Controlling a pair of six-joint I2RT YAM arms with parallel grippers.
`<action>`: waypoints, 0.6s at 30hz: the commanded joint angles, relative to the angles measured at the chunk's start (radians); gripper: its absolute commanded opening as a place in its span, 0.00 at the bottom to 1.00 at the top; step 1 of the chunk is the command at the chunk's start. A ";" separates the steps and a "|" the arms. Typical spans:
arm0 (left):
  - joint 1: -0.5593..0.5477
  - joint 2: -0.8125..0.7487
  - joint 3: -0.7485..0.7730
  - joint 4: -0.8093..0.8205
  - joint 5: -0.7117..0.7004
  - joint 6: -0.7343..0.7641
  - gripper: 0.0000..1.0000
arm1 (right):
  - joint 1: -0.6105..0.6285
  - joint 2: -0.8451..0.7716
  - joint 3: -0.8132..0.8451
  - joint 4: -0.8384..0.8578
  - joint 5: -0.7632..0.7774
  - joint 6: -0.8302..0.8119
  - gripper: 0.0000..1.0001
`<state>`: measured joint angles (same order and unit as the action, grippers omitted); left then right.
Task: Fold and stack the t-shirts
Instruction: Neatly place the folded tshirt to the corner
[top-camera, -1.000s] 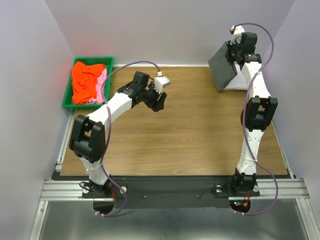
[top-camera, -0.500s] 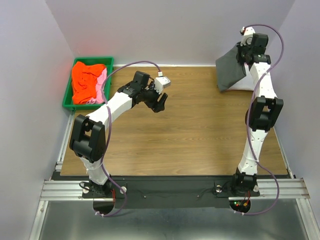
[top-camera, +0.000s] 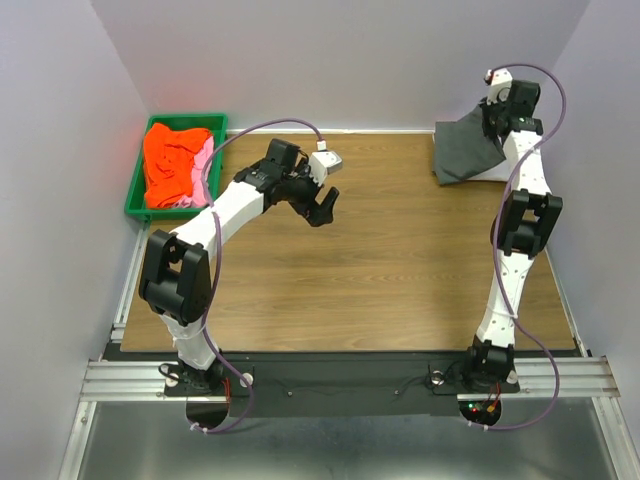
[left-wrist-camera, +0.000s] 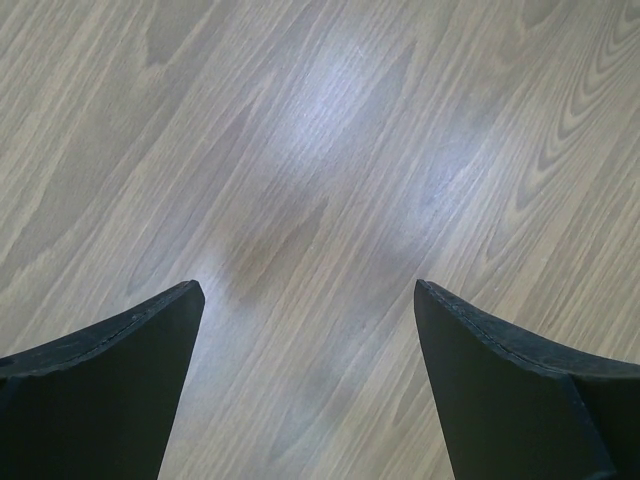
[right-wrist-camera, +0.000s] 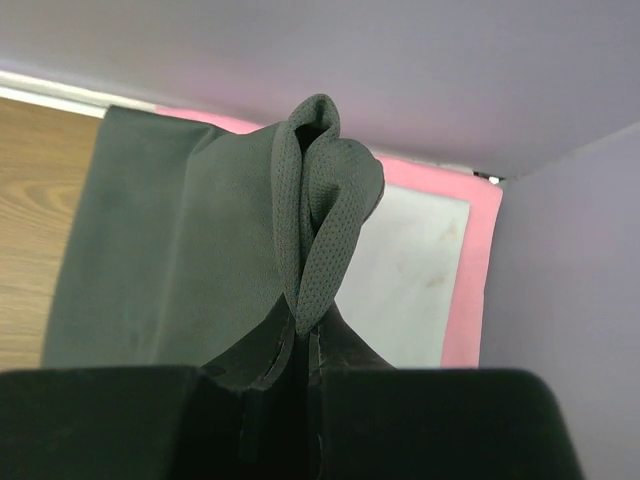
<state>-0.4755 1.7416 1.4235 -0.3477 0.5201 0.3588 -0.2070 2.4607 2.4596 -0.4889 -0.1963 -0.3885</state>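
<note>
Pinching fold of grey t-shirt (right-wrist-camera: 180, 230), right gripper (right-wrist-camera: 305, 330) clamped tight, far right corner, cloth draped over pink shirt (right-wrist-camera: 485, 270) and white shirt (right-wrist-camera: 420, 270). Left gripper (left-wrist-camera: 310, 330) wide, empty, above table (top-camera: 400, 260). Best lower slowly, edges squared on stack.

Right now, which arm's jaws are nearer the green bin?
Left. Its open jaws hover over the table a little way from the green bin; the right jaws, in the opposite corner, grip the grey t-shirt.

place: lab test cell | signs: bare walls (top-camera: 350, 60), aluminium rail (top-camera: 120, 378)
</note>
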 joint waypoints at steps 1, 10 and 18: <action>0.009 -0.014 0.061 -0.025 0.017 0.015 0.99 | -0.014 0.012 0.038 0.059 0.018 -0.042 0.01; 0.020 -0.001 0.083 -0.050 0.014 0.026 0.99 | -0.043 0.069 0.030 0.095 0.044 -0.107 0.01; 0.020 0.012 0.094 -0.054 0.012 0.016 0.99 | -0.058 0.110 0.032 0.142 0.055 -0.161 0.01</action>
<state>-0.4618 1.7515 1.4681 -0.3935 0.5194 0.3691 -0.2470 2.5637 2.4592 -0.4393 -0.1642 -0.5030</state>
